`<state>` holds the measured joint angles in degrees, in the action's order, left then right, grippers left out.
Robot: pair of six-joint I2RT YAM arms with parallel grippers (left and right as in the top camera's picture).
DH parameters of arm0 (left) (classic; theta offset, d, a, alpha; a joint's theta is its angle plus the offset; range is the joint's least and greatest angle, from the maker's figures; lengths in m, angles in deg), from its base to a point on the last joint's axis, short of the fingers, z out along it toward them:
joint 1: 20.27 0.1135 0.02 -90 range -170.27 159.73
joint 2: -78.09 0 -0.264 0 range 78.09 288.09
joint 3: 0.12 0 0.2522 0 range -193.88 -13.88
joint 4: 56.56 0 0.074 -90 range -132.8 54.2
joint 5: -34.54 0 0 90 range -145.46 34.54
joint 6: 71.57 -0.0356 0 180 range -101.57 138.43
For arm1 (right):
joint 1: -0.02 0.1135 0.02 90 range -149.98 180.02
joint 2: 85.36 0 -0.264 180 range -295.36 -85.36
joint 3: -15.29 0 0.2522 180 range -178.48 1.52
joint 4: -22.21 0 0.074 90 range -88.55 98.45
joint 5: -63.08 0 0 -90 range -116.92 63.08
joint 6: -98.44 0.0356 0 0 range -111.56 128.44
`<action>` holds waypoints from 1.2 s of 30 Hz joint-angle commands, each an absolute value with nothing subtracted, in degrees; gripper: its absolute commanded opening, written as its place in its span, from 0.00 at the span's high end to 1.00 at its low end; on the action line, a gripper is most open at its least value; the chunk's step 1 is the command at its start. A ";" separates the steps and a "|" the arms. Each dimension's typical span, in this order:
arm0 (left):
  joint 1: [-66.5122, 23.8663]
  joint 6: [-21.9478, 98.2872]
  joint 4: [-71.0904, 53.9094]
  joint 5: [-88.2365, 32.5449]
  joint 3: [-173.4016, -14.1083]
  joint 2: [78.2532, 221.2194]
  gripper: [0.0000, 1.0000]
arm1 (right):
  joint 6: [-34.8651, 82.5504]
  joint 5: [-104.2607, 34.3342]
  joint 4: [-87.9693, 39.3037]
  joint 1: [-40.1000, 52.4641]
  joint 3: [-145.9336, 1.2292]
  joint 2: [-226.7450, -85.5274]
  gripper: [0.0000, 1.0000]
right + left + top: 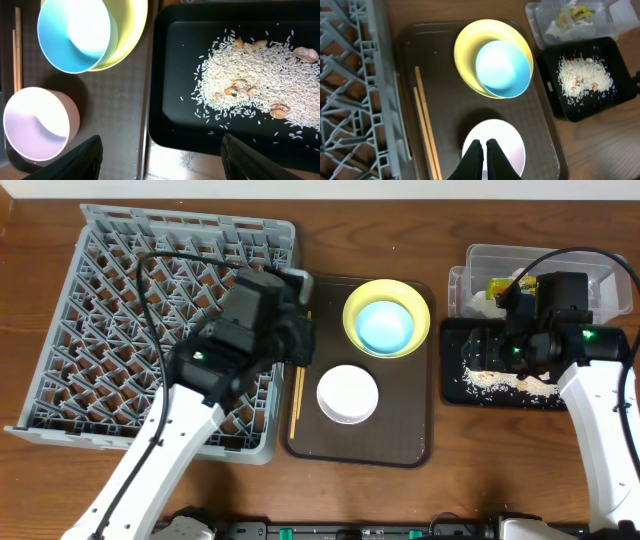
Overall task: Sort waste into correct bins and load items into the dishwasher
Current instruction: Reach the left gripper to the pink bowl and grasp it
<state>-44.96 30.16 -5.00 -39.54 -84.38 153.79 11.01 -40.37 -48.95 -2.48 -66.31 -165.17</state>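
The light blue bowl (386,326) sits inside the yellow plate (360,298) at the back of the brown tray (400,452). The white bowl (347,394) stands in front of them, with the chopsticks (297,400) along the tray's left edge. The grey dish rack (110,310) lies at the left. My left gripper (484,150) is shut and empty above the chopsticks. My right gripper (160,160) is open and empty over the left part of the black tray (460,392), which holds rice scraps (260,85). The clear tub (600,265) holds the yellow-green wrapper (580,12).
The wooden table (480,490) shows in front of the trays. The black tray and clear tub stand close together at the right. The small white cup is not in view.
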 commanded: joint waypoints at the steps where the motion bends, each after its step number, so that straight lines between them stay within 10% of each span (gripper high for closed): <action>1: -46.19 29.35 -4.21 -35.98 -84.23 155.28 0.89 | 11.58 -40.46 -49.02 -2.70 -67.47 -164.74 0.26; 6: -52.33 29.39 -4.10 -36.02 -82.70 159.63 0.71 | 11.58 -40.20 -49.28 -2.70 -67.47 -164.74 0.25; 24: -68.61 29.42 -4.75 -48.89 -82.56 184.46 0.67 | 11.62 -34.86 -50.77 -3.03 -67.47 -164.74 0.24; 36: -68.59 29.46 -5.15 -51.93 -82.72 184.85 0.94 | 11.62 -34.86 -51.03 -3.03 -67.47 -164.74 0.24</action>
